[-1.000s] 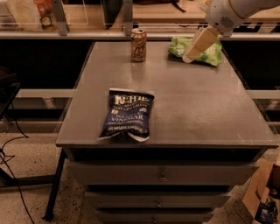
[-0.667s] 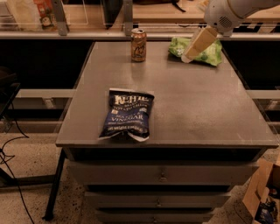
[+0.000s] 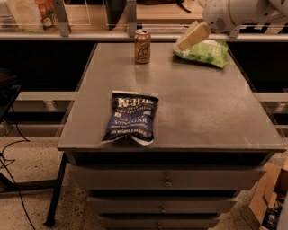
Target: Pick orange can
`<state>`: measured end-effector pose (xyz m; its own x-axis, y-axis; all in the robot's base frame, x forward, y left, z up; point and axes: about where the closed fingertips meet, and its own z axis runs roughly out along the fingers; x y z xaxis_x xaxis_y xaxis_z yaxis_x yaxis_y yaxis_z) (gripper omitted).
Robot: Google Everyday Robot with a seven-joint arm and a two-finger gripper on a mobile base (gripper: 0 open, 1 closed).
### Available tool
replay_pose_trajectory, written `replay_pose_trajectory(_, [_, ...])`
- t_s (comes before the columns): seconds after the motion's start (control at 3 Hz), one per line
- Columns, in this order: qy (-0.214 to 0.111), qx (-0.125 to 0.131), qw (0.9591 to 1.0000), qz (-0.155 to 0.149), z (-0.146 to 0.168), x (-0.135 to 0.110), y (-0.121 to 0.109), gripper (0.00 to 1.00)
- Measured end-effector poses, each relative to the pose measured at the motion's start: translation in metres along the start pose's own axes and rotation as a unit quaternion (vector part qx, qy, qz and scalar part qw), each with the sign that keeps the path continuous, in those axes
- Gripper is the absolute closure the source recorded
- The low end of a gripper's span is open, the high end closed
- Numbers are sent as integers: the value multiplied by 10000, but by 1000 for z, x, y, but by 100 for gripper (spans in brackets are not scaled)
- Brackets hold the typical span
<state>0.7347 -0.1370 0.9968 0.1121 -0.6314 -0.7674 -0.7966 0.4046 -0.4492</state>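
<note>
Nearest the camera, the drawers (image 3: 166, 179) under the grey table (image 3: 202, 112) face front, with a cardboard box (image 3: 266, 197) on the floor at the lower right. On the table's near left part lies a blue chip bag (image 3: 131, 117), flat and label up, its bottom edge close to the table's front rim - in the same spot as a second ago.

Farther back, the orange can (image 3: 142, 46) stands upright near the far edge, left of centre, well apart from the blue bag and touching nothing else. It has not moved. To its right, at the far right part of the table, lies a green bag (image 3: 207, 53), also unchanged.

The gripper (image 3: 192, 36) hangs tilted over the green bag's left end, between bag and can - it has shifted left toward the can since the earlier frames. It holds nothing; whether it is open or closed cannot be told. The white arm (image 3: 238, 13) reaches in from the upper right.
</note>
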Motion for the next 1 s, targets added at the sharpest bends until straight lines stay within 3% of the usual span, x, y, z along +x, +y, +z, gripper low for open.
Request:
replay_pose_trajectory(0.33, [-549, 214, 9978, 291, 27, -3, -27, 0])
replay_pose_trajectory(0.67, [-779, 250, 9942, 705, 57, 4, -45, 0])
replay_pose_trajectory(1.0, [-817, 121, 9907, 1078, 87, 13, -48, 0])
